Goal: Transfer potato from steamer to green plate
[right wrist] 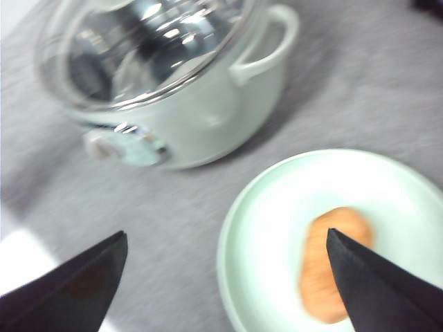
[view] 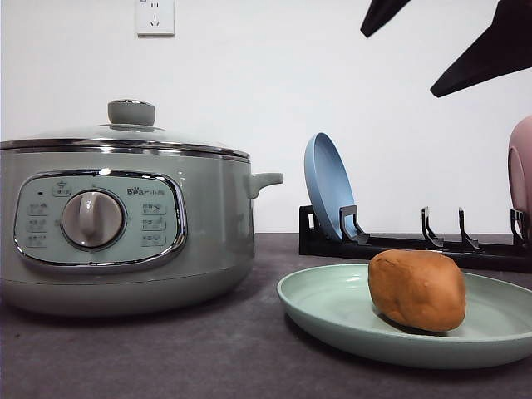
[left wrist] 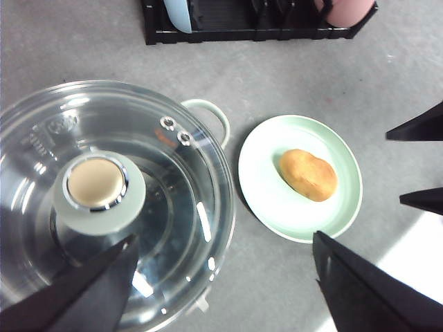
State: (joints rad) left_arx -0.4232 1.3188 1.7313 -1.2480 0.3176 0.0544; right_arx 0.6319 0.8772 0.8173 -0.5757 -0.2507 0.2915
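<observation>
The potato [view: 417, 289] lies on the green plate [view: 332, 303], just right of the lidded steamer [view: 125, 224]. Behind stands a black dish rack [view: 399, 243] holding a blue plate [view: 328, 184]. Both the left gripper [left wrist: 221, 290] and right gripper [right wrist: 225, 277] hang spread wide, holding nothing

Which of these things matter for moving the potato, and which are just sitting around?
Part of the job: potato, green plate it lies on, steamer with lid on.
Just around: blue plate and pink dish standing in the black rack, wall socket.
</observation>
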